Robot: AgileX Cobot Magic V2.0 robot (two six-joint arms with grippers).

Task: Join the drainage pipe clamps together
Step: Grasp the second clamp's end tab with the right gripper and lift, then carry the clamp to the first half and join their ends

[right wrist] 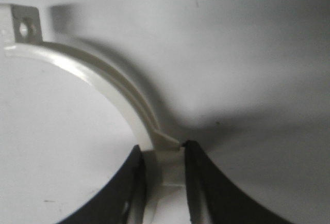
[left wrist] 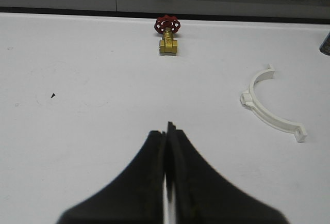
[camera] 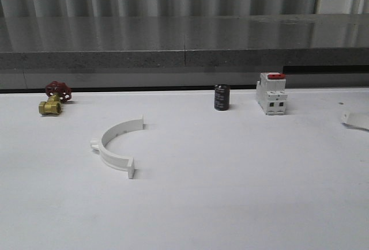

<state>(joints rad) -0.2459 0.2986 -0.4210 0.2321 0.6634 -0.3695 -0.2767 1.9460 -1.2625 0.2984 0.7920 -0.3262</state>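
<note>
One white half-ring drainage pipe clamp [camera: 113, 146] lies flat on the white table, left of centre; it also appears as the clamp [left wrist: 269, 110] in the left wrist view. My left gripper [left wrist: 168, 129] hovers over bare table, well apart from it, shut with nothing between its black fingers. The second clamp half [right wrist: 103, 74] curves away from my right gripper [right wrist: 162, 152], which is shut on the clamp's middle rib. Its holed end tab [right wrist: 26, 26] shows at the far end. At the front view's right edge a white piece [camera: 356, 118] pokes in, probably this same held half.
A brass valve [camera: 53, 100] with a red handwheel sits at the back left, seen too as the valve [left wrist: 168, 34]. A black cylinder [camera: 222, 97] and a white breaker [camera: 272, 93] with a red top stand at the back. A grey ledge [camera: 184, 60] bounds the table behind.
</note>
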